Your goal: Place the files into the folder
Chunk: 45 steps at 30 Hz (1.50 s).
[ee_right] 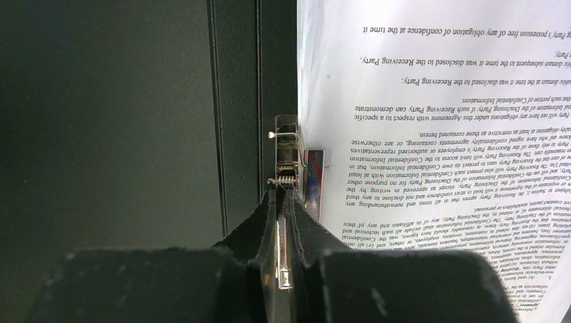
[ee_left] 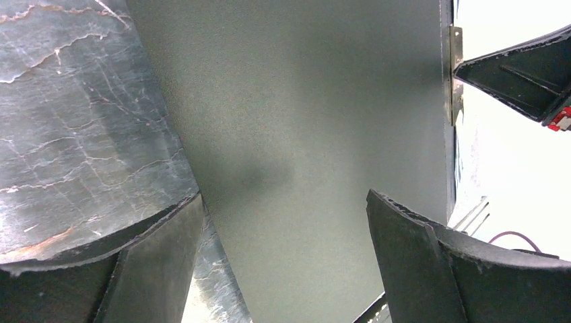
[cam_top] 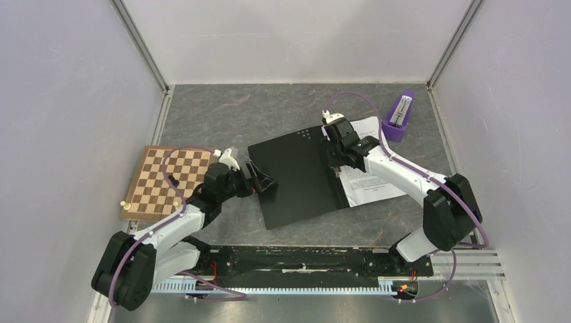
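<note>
Right pincer (ee_right: pixel 283 202) pinches the folder's (ee_right: pixel 121 134) clip (ee_right: pixel 296 161) beside files (ee_right: pixel 431 134) reading "Receiving Party"; left pincer (ee_left: pixel 283 202) gapes empty.

The open folder (cam_top: pixel 299 176) shows matte black, its clip (ee_right: pixel 310 176) shiny silver. At its 3 o'clock, the files (cam_top: pixel 370 188) are white with dense black text. The bench (cam_top: pixel 236 114) is grey marble with pale veins. At 9 o'clock, a chessboard (cam_top: pixel 168 180) is checkered brown and cream.
</note>
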Tool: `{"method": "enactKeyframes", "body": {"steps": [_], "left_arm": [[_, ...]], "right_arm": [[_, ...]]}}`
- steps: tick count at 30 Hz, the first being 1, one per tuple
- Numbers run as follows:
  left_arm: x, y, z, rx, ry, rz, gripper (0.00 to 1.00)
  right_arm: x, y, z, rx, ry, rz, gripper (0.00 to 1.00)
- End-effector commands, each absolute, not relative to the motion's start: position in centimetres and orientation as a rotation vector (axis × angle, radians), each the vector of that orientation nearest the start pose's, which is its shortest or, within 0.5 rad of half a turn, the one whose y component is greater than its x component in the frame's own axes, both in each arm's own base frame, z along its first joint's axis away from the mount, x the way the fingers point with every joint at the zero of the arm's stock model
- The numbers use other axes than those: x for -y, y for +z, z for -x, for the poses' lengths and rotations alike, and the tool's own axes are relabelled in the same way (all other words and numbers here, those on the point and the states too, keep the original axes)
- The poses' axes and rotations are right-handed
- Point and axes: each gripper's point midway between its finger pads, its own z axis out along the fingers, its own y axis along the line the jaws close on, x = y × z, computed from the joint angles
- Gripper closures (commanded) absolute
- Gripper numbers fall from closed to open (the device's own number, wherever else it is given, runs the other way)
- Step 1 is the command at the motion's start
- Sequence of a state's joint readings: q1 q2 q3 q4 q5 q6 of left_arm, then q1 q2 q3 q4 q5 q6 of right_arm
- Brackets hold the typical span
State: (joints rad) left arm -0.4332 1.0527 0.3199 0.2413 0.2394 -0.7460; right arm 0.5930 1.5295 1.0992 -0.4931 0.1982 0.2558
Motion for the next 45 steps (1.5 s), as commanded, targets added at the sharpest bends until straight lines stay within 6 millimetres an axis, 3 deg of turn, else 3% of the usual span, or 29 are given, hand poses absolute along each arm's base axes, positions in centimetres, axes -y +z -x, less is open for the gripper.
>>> {"method": "enactKeyframes", "body": {"steps": [1, 20, 26, 33, 45], "left_arm": [[19.6, 10.7, -25.6, -2.086, -1.011, 0.187, 0.05], [20.3, 10.3, -25.8, -2.096, -1.044, 0.185, 0.05], [20.8, 11.1, -25.7, -2.074, -1.086, 0.164, 0.05], [21.9, 12.7, -25.5, -2.019, -1.210, 0.170, 0.05], [21.9, 17.7, -25.3, -1.933, -1.284, 0.223, 0.05]], "right_arm": [[-20.1, 15.9, -34.1, -2.308, 0.214, 0.308, 1.00], [-19.4, 17.7, -34.3, -2.280, 0.227, 0.279, 1.00], [-19.5, 17.6, -34.3, -2.283, 0.236, 0.277, 1.00], [-19.1, 17.5, -34.4, -2.284, 0.225, 0.263, 1.00], [-19.0, 15.1, -33.7, -2.326, 0.237, 0.245, 1.00]]}}
